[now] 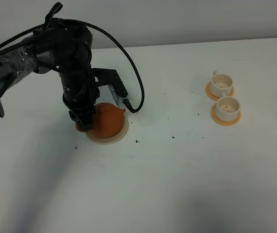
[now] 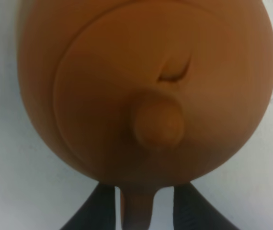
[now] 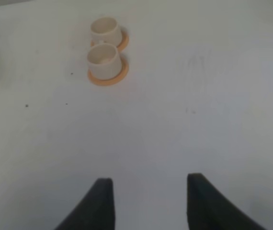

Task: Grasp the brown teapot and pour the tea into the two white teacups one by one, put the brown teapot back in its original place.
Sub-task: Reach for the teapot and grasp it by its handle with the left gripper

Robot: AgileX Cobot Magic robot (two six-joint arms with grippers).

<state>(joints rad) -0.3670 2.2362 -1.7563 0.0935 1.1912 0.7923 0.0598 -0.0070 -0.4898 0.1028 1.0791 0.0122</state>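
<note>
The brown teapot point(image 1: 107, 121) sits upright on the cream disc, its original place point(image 1: 115, 139), at the left of the table. My left gripper point(image 1: 83, 124) reaches down at the pot's left side. In the left wrist view the teapot point(image 2: 141, 86) fills the frame, lid knob up. Its loop handle point(image 2: 136, 211) stands between my left gripper's point(image 2: 143, 213) open jaws, with a thin gap on each side. The two white teacups point(image 1: 222, 83) point(image 1: 228, 107) rest on orange saucers at the right. My right gripper point(image 3: 148, 201) hangs open over bare table, with the teacups point(image 3: 105, 29) point(image 3: 103, 58) ahead of it.
Small dark specks point(image 1: 137, 141) are scattered on the white table between the teapot and the cups. The left arm's black cable point(image 1: 138, 87) loops above the pot. The table's far edge point(image 1: 201, 42) meets a grey wall.
</note>
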